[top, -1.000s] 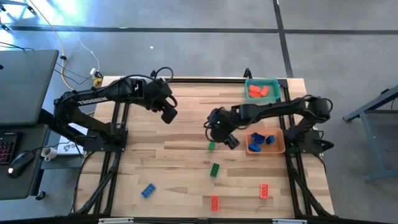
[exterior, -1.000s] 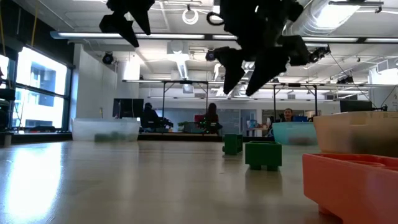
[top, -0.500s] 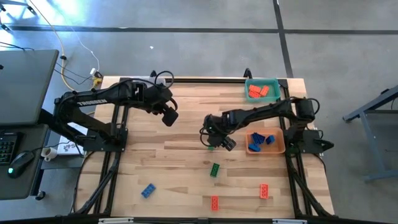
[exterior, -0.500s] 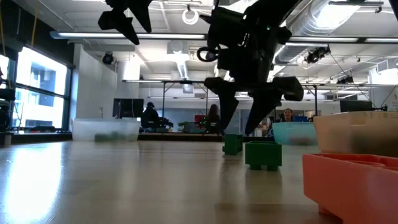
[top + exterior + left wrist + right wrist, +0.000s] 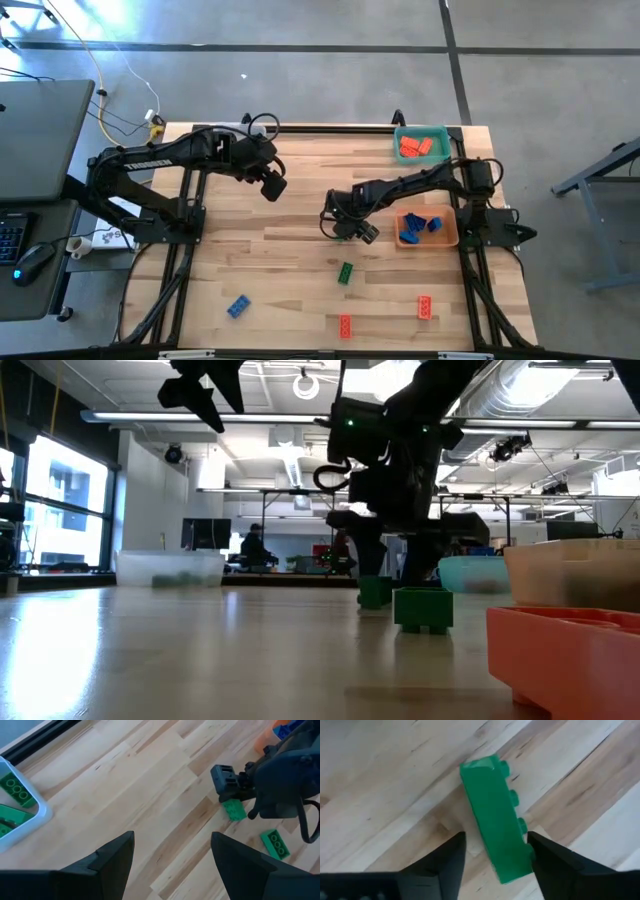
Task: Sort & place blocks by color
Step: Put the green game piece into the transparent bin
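Jaws of my right gripper [image 5: 495, 851] straddle a green block [image 5: 495, 819] on the desk [image 5: 270, 250], parted, not yet clenched. That block lies left of the orange tray [image 5: 455, 240] (blue blocks [image 5: 418, 226] inside). My left gripper [image 5: 272, 186] hovers released, farther left.

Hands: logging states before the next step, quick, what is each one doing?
Left hand: open, holding nothing, raised above the table.
Right hand: open, fingers either side of a green block on the table, not gripped yet.
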Available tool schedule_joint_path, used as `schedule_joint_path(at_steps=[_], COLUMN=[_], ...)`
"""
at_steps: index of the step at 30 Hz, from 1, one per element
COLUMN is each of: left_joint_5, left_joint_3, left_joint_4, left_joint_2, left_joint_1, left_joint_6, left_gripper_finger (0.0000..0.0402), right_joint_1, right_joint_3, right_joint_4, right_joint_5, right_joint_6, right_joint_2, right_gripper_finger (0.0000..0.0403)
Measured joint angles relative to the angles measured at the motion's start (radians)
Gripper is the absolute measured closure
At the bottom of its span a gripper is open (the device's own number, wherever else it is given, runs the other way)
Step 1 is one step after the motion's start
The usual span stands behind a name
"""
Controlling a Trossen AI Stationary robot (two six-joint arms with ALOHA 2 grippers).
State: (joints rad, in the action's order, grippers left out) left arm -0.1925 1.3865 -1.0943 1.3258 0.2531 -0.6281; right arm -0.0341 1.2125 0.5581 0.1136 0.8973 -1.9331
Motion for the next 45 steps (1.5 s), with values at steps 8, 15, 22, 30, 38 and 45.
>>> schedule_joint_path(at_steps=[8, 15, 22, 30, 38, 45], left_joint_5=[-0.019, -0.038, -0.035, 0.089, 0.242, 0.349], left_joint_3=[0.0, 0.0, 0.0, 0.001, 0.001, 0.001], left_joint_4=[0.0, 0.0, 0.0, 0.076, 0.195, 0.273], left_joint_2=[0.0, 0.0, 0.0, 0.0, 0.0, 0.0], left_joint_1=[0.002, 0.015, 0.08, 0.193, 0.305, 0.358], left_joint_6=[0.023, 0.084, 0.209, 0.424, 0.633, 0.791], left_gripper_finger=[0.0149, 0.0149, 0.0149, 0.0149, 0.0149, 0.0149], right_joint_1=[0.0, -0.028, -0.093, -0.146, -0.179, -0.189], right_joint_3=[0.016, 0.094, 0.243, 0.461, 0.658, 0.795], right_joint_4=[0.031, 0.093, 0.213, 0.343, 0.508, 0.553], right_joint_5=[-0.027, -0.021, 0.031, 0.061, 0.062, 0.062], right_joint_6=[-0.039, -0.124, -0.242, -0.322, -0.376, -0.412], right_joint_2=[-0.004, -0.005, -0.005, -0.005, -0.004, -0.003], right_gripper_finger=[0.0328, 0.0337, 0.0337, 0.0337, 0.0337, 0.0337])
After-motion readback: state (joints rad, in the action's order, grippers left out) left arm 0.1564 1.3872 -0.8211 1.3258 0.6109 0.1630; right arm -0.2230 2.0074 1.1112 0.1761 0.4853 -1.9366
